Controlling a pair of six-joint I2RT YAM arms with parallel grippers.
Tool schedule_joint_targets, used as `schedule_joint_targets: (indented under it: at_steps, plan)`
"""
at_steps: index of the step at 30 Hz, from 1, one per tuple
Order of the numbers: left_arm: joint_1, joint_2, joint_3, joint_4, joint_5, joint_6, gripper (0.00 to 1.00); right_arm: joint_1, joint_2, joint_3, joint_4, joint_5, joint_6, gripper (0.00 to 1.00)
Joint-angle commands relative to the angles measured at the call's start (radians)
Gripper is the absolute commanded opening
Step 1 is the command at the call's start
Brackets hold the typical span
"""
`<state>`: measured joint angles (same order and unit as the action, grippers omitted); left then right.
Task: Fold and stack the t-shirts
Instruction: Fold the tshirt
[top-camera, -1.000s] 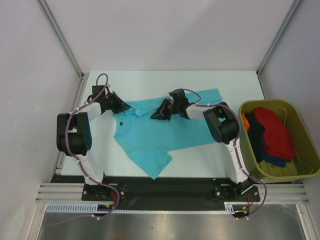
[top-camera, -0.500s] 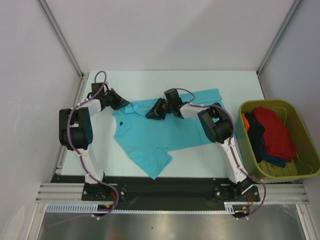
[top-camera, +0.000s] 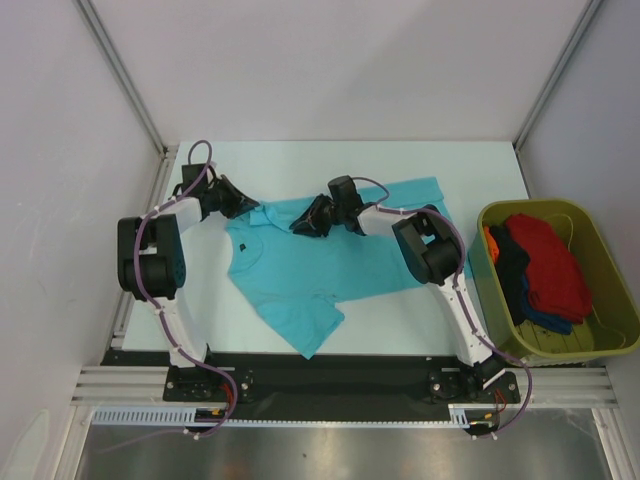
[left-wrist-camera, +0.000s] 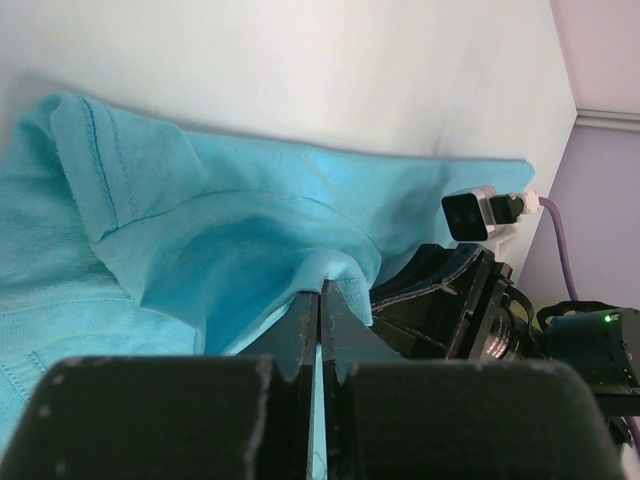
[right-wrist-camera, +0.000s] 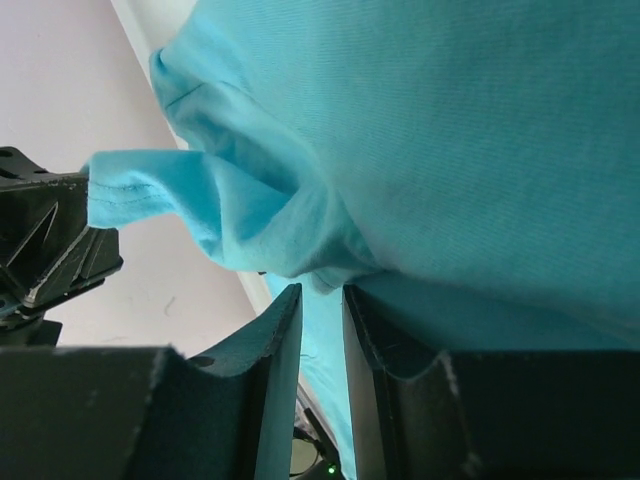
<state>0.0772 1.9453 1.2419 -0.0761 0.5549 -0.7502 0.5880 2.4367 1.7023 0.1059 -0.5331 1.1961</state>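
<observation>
A turquoise t-shirt (top-camera: 320, 262) lies spread on the pale table, partly rumpled. My left gripper (top-camera: 243, 207) is at the shirt's far left corner and is shut on a fold of its edge (left-wrist-camera: 335, 268). Lifted cloth (left-wrist-camera: 200, 230) drapes over the fingers. My right gripper (top-camera: 300, 224) sits on the shirt's upper edge, just right of the left one. Its jaws stand slightly apart, with a bunched fold of the turquoise shirt (right-wrist-camera: 300, 240) just past the fingertips (right-wrist-camera: 290, 300). More t-shirts, red (top-camera: 545, 262), dark blue (top-camera: 515, 275) and orange (top-camera: 490, 240), lie in the tub.
An olive-green plastic tub (top-camera: 600, 335) stands at the table's right edge. White enclosure walls close in the back and both sides. The right gripper's body (left-wrist-camera: 470, 300) shows close in front of the left wrist camera.
The left gripper has drawn the shirt's corner a little back. The right gripper has slid left along the upper edge, and its jaws have parted.
</observation>
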Motion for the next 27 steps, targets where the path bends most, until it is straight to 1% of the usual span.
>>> schedule_joint_targets:
  at_steps: [1,7,10,15,17,18,19,20,24,27]
  plan:
    - [0.006,0.004,0.014,0.015,0.028,0.018,0.01,0.009,0.015,0.031,0.009,0.033,0.048,0.29]
    - [0.006,0.001,0.010,0.021,0.031,0.015,0.00,0.039,0.010,0.022,-0.021,0.128,0.118,0.29]
    - [0.006,-0.003,0.004,0.027,0.034,0.014,0.01,0.056,0.021,0.062,-0.093,0.174,0.125,0.29]
    - [0.006,-0.011,-0.004,0.025,0.036,0.017,0.00,0.061,0.004,0.053,-0.160,0.234,0.134,0.22]
    - [0.004,-0.013,-0.004,0.019,0.036,0.023,0.00,0.061,-0.001,0.059,-0.178,0.242,0.117,0.16]
    - [0.006,-0.017,-0.009,0.016,0.033,0.025,0.00,0.059,-0.002,0.062,-0.183,0.243,0.094,0.09]
    - [0.006,-0.020,-0.009,0.012,0.033,0.028,0.00,0.058,-0.004,0.071,-0.192,0.237,0.082,0.06]
    - [0.006,-0.022,-0.009,0.009,0.028,0.034,0.01,0.055,-0.005,0.072,-0.195,0.232,0.071,0.01]
    - [0.004,-0.046,-0.024,-0.017,0.013,0.041,0.00,0.041,-0.019,0.094,-0.221,0.202,-0.027,0.00]
    - [0.004,-0.063,-0.035,-0.054,-0.003,0.049,0.00,0.029,-0.045,0.111,-0.252,0.147,-0.102,0.00]
